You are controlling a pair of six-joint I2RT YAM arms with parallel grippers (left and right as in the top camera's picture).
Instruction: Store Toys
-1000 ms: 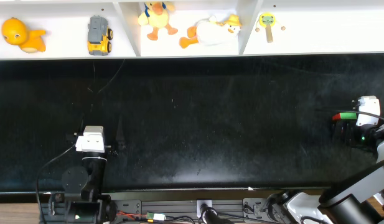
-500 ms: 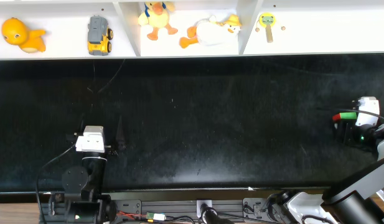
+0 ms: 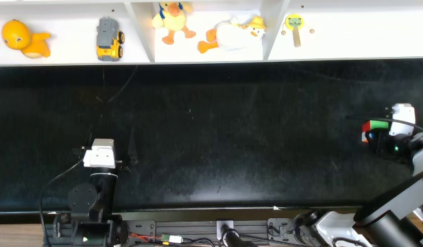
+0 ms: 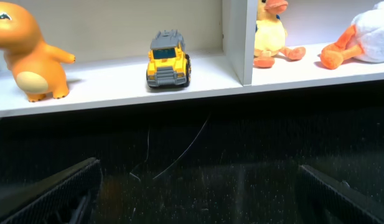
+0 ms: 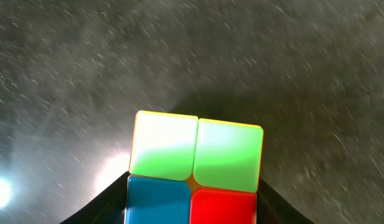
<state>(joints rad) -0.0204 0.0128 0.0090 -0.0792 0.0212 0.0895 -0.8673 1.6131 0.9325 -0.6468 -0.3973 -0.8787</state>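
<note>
1. Right gripper (image 3: 382, 139) has edged slightly left at the right edge of the top view, taking the cube (image 3: 374, 127) with it.
2. Its fingers are clamped on the cube (image 5: 195, 162), over the black table (image 3: 232, 137).
3. Left gripper (image 4: 198, 186) has not moved from the lower left. Its fingers are apart, and it faces the shelf (image 4: 117, 87) holding the truck (image 4: 168, 59).

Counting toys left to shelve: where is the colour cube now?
The cube sits in the right claw at the far right of the black table, far from the shelf.
</note>
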